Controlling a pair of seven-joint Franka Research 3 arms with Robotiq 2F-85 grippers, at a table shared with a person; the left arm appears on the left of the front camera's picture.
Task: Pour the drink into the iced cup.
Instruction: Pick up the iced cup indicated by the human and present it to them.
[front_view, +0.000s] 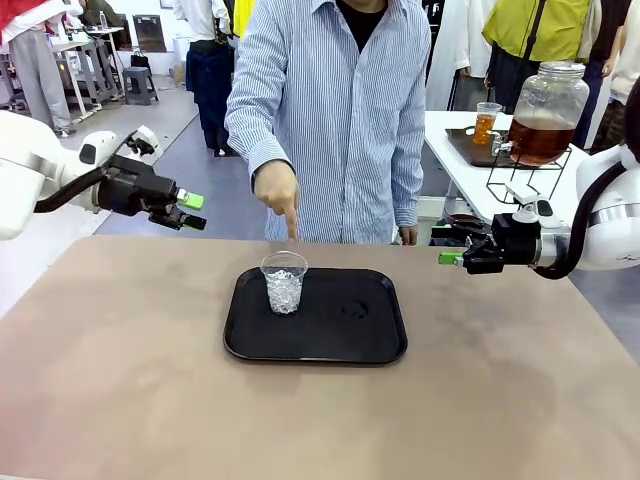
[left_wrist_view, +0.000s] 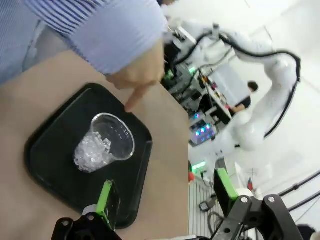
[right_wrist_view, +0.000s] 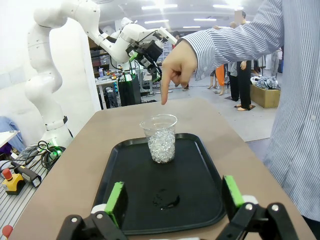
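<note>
on one black tray (front_view: 375, 342) sits one iced cup (front_view: 284, 284), one finger (front_view: 290, 226) pointing.

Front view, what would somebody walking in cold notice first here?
A clear cup of ice stands on the left half of a black tray in the middle, and the person's hand points a finger down at it from the far side. The robot's left hand and right hand hang open and empty at either side. A jar of amber drink sits on a wire stand behind, at right.
</note>
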